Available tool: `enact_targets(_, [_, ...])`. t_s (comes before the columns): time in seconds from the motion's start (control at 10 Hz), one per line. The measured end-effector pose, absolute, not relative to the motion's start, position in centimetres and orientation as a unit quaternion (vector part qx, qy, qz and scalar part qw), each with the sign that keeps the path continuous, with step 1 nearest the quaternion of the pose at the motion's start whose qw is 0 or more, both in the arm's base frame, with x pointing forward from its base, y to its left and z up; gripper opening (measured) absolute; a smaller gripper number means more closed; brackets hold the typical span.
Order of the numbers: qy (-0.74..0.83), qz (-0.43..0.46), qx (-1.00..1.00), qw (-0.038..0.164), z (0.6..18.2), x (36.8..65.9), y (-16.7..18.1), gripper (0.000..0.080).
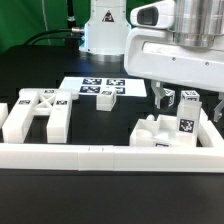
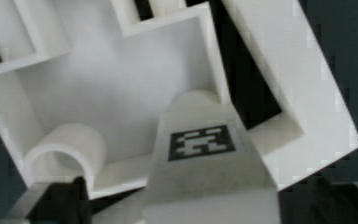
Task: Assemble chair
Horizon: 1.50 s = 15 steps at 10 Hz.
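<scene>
At the exterior view's right, a partly joined group of white chair parts (image 1: 160, 135) rests against the border rail. A blocky white piece with a black-and-white tag (image 1: 188, 108) stands upright on its far right side. My gripper (image 1: 191, 102) hangs over that piece, one finger on each side, with a visible gap on the exterior view's left. The jaws are open and hold nothing. In the wrist view the tagged piece (image 2: 202, 142) fills the space between the dark fingers (image 2: 51, 203), with a white framed panel (image 2: 87, 90) and a curved notch behind it.
An H-shaped white chair part (image 1: 35, 112) with tags lies at the exterior view's left. The marker board (image 1: 100, 88) lies flat behind the middle. A long white border rail (image 1: 100, 157) runs along the front. The arm's base (image 1: 100, 30) stands at the back.
</scene>
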<state>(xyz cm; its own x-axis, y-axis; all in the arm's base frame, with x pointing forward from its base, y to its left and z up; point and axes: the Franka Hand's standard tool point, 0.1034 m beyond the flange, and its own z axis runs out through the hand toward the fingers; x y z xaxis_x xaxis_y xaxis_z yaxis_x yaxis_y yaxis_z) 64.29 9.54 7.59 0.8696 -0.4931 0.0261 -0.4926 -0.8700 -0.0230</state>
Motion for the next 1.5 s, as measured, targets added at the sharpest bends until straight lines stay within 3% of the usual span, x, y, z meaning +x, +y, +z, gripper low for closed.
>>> enact_targets(0.2, [0.189,-0.025,-0.982,0.012,8.9,63.9,9.3,0.0645])
enact_targets(0.4, [0.192,-0.03,-0.981,0.018,11.7,62.5,8.8,0.0649])
enact_targets(0.6, [0.19,-0.026,-0.981,0.015,10.7,62.5,8.9,0.0649])
enact_targets(1.0, [0.142,-0.045,-0.989,0.017,10.7,61.9,8.2,0.0649])
enact_targets(1.3, [0.055,-0.079,-0.995,0.011,9.6,55.6,2.6,0.0649])
enact_targets(1.5, [0.057,-0.078,-0.995,0.011,9.1,55.2,2.4,0.0649])
